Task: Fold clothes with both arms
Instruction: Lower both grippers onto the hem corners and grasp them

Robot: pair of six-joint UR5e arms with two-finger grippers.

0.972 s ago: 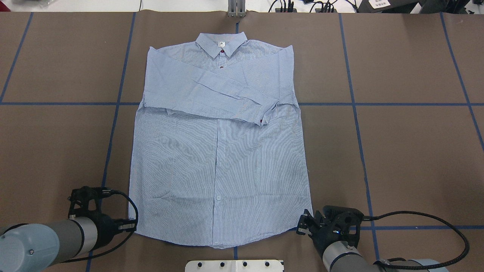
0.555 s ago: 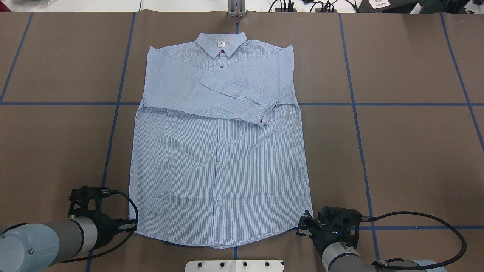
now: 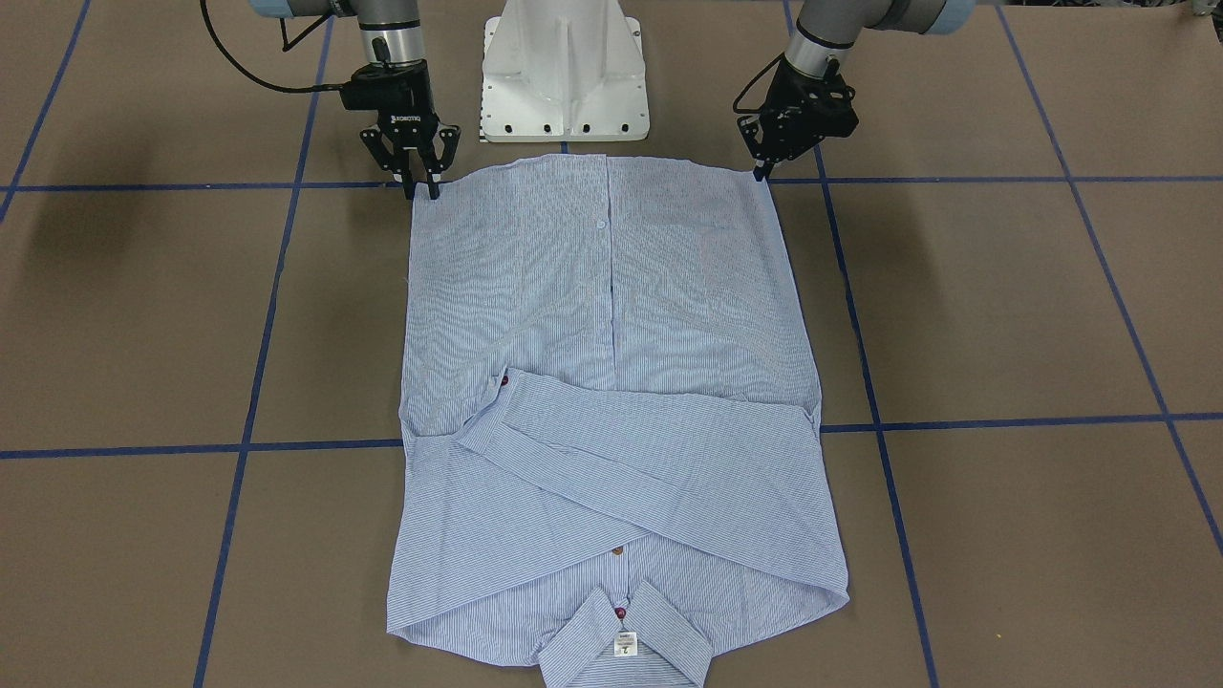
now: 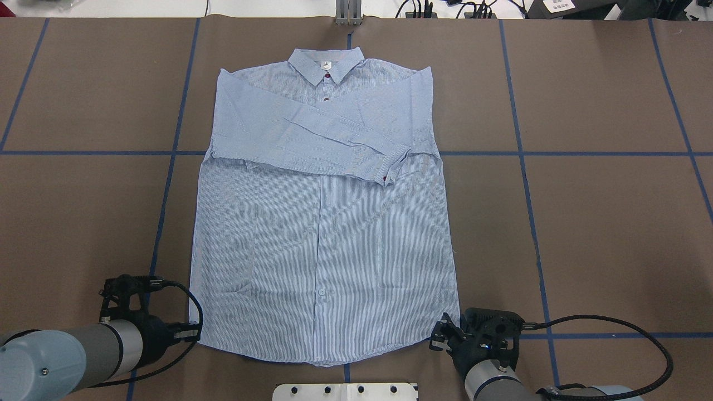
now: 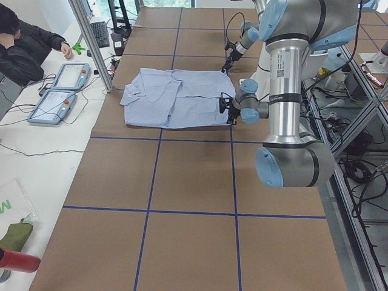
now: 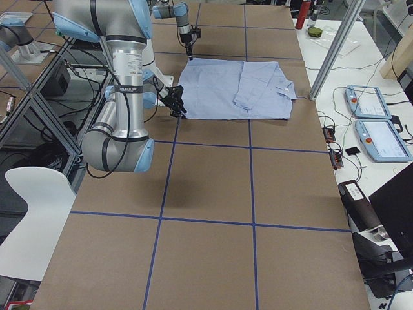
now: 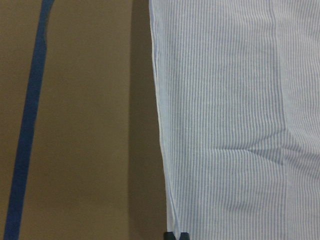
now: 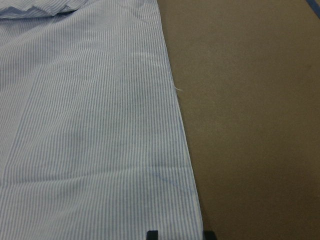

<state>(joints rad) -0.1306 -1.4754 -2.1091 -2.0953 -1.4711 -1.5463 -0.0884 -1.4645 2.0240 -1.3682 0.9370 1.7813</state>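
The light blue striped shirt (image 4: 323, 223) lies flat and buttoned on the brown table, collar at the far end, both sleeves folded across the chest. My left gripper (image 4: 194, 332) sits at the near left hem corner; in the left wrist view its fingertips (image 7: 170, 235) are pressed together on the hem edge of the shirt (image 7: 235, 125). My right gripper (image 4: 440, 336) is at the near right hem corner. The right wrist view shows it open, fingertips (image 8: 151, 234) apart on either side of the shirt's (image 8: 90, 125) corner. From the front, the left gripper (image 3: 761, 172) and right gripper (image 3: 421, 186) flank the hem.
The white pedestal base (image 3: 564, 76) stands just behind the hem, between the arms. Blue tape lines (image 4: 557, 153) grid the brown table. A person (image 5: 24, 42) sits beyond the far edge, near two control pendants (image 5: 60, 91) and an aluminium post (image 5: 91, 42).
My right gripper has shifted a little left and nearer, closing in on the shirt's right hem corner. The left arm and the shirt have not moved.
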